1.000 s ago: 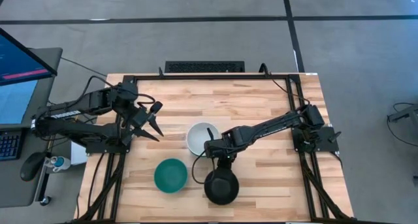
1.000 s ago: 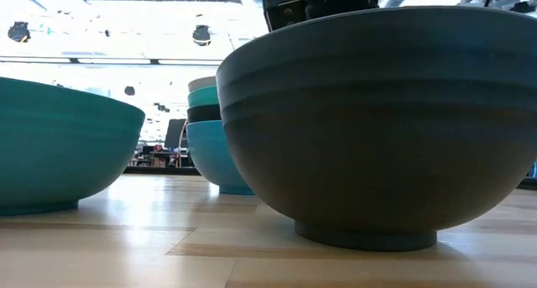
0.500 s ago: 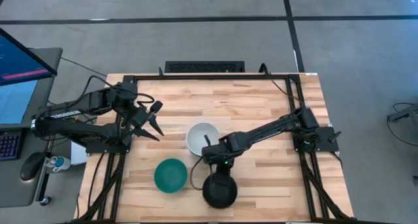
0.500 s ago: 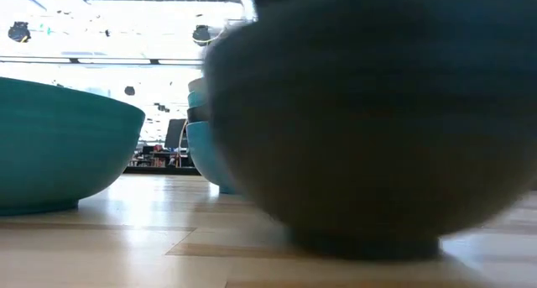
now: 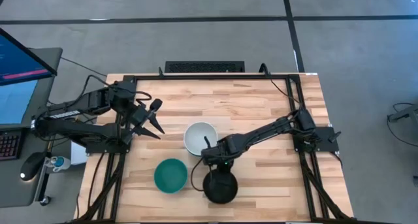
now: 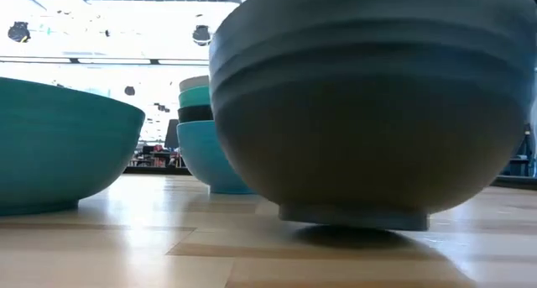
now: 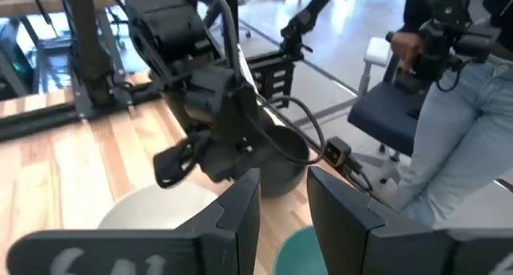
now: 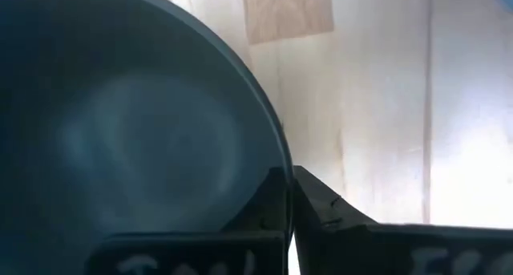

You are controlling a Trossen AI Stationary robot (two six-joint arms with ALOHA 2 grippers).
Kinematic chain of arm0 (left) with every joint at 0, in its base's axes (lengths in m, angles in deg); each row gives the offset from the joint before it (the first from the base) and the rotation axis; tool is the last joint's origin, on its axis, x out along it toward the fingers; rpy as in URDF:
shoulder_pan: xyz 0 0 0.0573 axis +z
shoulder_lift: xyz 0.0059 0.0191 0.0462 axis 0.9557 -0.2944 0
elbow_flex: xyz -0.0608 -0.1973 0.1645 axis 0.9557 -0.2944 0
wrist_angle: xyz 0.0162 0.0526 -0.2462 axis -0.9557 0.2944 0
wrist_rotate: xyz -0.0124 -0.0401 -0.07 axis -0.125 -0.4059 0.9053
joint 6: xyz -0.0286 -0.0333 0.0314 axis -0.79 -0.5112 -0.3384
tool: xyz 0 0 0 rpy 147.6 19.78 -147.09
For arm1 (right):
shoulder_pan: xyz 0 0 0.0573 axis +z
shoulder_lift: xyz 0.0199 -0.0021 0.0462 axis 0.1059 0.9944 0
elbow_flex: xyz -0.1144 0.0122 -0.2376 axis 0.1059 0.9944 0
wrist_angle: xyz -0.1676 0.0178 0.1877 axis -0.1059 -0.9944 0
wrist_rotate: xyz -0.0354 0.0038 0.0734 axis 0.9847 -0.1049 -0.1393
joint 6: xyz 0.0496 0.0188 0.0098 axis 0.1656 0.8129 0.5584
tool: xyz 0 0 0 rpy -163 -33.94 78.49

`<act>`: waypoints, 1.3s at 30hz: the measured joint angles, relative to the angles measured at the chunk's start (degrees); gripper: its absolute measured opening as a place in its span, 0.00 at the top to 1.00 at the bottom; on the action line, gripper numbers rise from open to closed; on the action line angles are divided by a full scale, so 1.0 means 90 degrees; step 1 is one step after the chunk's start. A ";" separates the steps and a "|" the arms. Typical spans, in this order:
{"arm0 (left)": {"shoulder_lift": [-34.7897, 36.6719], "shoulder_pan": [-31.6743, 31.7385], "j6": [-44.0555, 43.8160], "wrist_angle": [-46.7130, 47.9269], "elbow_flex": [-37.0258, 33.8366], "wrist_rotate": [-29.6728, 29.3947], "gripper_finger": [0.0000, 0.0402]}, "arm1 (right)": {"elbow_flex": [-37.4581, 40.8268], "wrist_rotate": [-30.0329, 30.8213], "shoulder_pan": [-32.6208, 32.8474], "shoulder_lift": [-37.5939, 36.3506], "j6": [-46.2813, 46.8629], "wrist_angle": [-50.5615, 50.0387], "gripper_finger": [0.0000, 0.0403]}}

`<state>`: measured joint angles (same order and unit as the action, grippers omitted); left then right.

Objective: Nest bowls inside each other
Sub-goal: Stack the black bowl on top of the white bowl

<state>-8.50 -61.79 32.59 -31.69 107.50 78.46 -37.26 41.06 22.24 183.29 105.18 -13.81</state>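
the right arm is stretched from the table's right edge toward its front middle, its gripper [image 5: 219, 168] clamped on a black bowl's [image 5: 220, 188] rim. the left gripper [image 5: 151, 123] is held parted near the left edge.

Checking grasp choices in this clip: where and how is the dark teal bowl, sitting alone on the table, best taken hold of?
Probably by its rim, from above. The dark teal bowl sits upright, mouth open, clear of the stack and the black bowl, so one finger can drop inside and one outside the thin wall. The right hand grips the black bowl's rim this way. The left hand waits open.
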 joint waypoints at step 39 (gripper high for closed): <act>0.0027 0.0005 -0.0620 -0.0505 -0.0001 -0.0863 0.76 | -0.0806 0.2277 -0.1541 -0.2063 0.1283 -0.0850 0.97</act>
<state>-8.26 -61.74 27.01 -36.24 107.49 70.69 -44.51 61.55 8.38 164.72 116.73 -21.46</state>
